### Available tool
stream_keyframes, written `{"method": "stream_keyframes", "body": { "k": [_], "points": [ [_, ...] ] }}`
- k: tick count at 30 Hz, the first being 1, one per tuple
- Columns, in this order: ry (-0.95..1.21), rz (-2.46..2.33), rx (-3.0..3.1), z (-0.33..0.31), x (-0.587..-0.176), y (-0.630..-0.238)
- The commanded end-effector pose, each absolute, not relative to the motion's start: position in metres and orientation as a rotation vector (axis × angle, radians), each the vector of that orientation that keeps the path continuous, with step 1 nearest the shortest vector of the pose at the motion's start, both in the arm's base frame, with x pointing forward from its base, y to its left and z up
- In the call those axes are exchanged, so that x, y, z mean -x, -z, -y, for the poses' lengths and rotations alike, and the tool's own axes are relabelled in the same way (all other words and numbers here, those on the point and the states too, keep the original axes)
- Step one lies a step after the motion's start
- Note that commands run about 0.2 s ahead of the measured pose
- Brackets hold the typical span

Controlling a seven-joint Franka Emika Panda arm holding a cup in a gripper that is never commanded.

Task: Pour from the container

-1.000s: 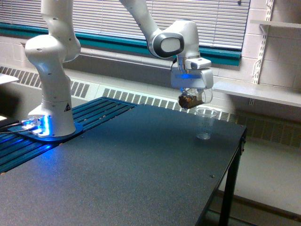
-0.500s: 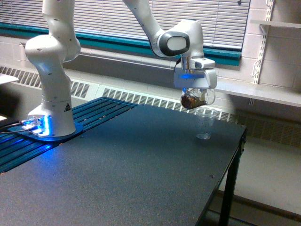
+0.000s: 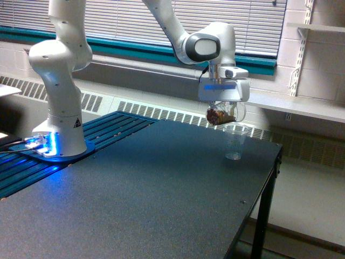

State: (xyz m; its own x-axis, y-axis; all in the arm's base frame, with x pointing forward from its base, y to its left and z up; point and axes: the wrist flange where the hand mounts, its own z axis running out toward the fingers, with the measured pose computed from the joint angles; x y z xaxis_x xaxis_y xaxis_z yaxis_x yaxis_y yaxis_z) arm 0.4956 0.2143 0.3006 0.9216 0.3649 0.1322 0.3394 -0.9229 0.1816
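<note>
The container (image 3: pixel 222 115) is a small clear plastic cup with brown contents, held in the air and tipped, its mouth toward the exterior view's right. My gripper (image 3: pixel 223 109) is shut on the container, just under the white wrist with its blue light. Directly below and slightly to the right, a narrower clear cup (image 3: pixel 235 141) stands upright on the dark table (image 3: pixel 145 194), near the far right corner. The container's rim hangs just above that cup's rim. The standing cup looks empty.
The arm's white base (image 3: pixel 58 135) stands at the exterior view's left on a blue-lit mount. The table's right edge (image 3: pixel 259 199) drops off close to the standing cup. A window sill and a radiator grille run behind the table.
The gripper with the container has shifted a little to the exterior view's right, over the standing cup. The standing cup has stayed put.
</note>
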Motion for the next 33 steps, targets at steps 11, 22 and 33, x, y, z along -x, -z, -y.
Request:
{"method": "stream_keyframes", "body": {
  "k": [11, 22, 33],
  "points": [
    [-0.218, -0.649, -2.84, -0.2198, -0.5011, -0.3141],
    [-0.197, -0.7, -2.793, -0.2206, -0.5, -0.3168],
    [-0.19, -0.726, -2.764, -0.2236, -0.4968, -0.3171]
  ]
}}
